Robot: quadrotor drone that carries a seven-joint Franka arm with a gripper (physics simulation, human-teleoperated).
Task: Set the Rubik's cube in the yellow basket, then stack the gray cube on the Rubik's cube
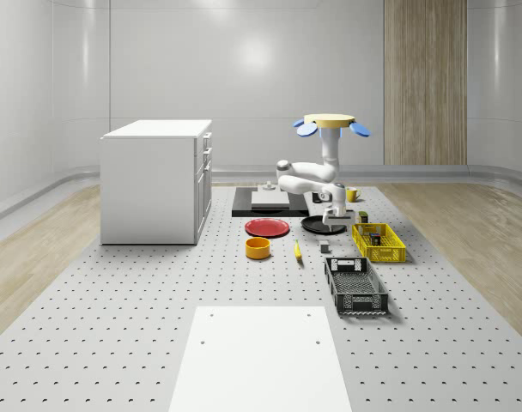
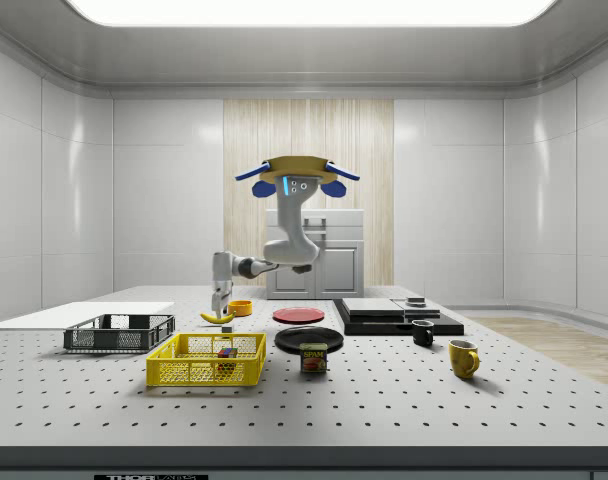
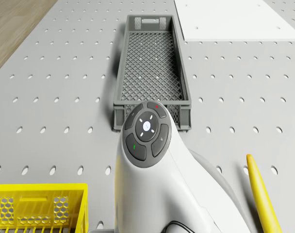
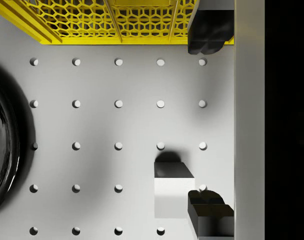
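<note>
The Rubik's cube lies inside the yellow basket, and in the whole-scene view it is a dark spot within the basket's walls. The small gray cube rests on the table just outside the basket. My drone hovers over the table's far side, arm bent down. My gripper hangs open above the table between the basket and a black plate. The gray cube sits beside one finger, a little off the gap.
A black crate lies near the basket. A black plate, red plate, orange bowl and banana are close by. A Spam can, two mugs and a white cabinet stand farther off.
</note>
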